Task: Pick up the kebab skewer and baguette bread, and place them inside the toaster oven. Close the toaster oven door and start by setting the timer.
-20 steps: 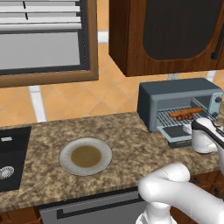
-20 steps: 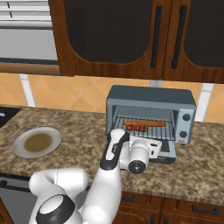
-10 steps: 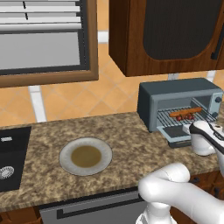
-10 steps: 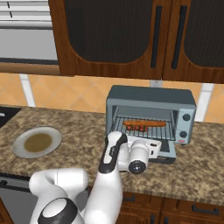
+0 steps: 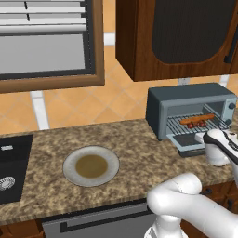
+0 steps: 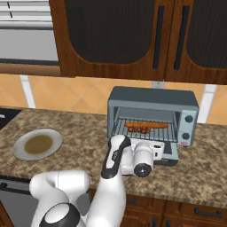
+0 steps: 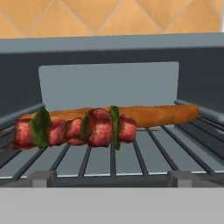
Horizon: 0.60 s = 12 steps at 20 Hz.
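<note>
Oven (image 6: 150,103) with door (image 6: 166,155) let down flat toward the arm, the rack (image 7: 113,157) directly ahead of the tool (image 6: 156,148). Skewer (image 7: 74,129) lies on the rack nearest the tool, its meat chunks and green pieces strung crosswise; the bread (image 7: 144,114) lies just behind it, apparently touching it, and reaches farther to one side. Both task foods are thus already inside the oven. Plate (image 5: 91,166) stands well apart from the tool, far along the table (image 5: 139,148), and carries nothing but a brown centre.

Tool: jaws spread wide and empty, held just in front of the oven mouth and level with the rack, over the lowered door.

Remaining steps, as judged: shut the door, then turn the timer knob (image 6: 189,119) on the side panel beyond the rack.

Risks, as judged:
- With the hand so close above the door, lifting the door from here could jam it against the wrist or the fingers.
- A reach forward instead of back could push the skewer against the bread and roll both toward the rear wall.
- A poor hook under the door edge or bar handle could let the door slip and fall open again.
- Wide jaws could brush a neighbouring knob while approaching the timer.
</note>
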Tool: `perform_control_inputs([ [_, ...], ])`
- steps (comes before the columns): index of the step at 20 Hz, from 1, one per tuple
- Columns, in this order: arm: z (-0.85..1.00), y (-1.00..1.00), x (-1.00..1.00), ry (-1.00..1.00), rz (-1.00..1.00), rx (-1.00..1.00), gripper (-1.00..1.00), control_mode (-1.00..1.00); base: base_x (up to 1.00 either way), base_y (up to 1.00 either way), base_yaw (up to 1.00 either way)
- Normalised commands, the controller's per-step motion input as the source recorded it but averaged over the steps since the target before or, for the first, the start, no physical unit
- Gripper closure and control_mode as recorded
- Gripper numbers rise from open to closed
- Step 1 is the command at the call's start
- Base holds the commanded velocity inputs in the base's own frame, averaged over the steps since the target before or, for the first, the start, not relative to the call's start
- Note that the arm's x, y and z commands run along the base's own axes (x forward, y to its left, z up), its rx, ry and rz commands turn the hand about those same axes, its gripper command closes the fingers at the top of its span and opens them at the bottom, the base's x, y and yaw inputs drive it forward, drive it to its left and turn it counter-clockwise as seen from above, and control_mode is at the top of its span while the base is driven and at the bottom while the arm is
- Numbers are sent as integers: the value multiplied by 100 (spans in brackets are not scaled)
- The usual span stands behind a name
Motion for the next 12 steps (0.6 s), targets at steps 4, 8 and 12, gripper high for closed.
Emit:
perform_control_inputs([
  [4,-6,0,0,0,2,-2,-100,-100,0,0,0],
  [8,-8,0,5,0,0,0,-100,-100,0,0,0],
  [12,0,0,17,0,0,0,-100,-100,0,0,0],
])
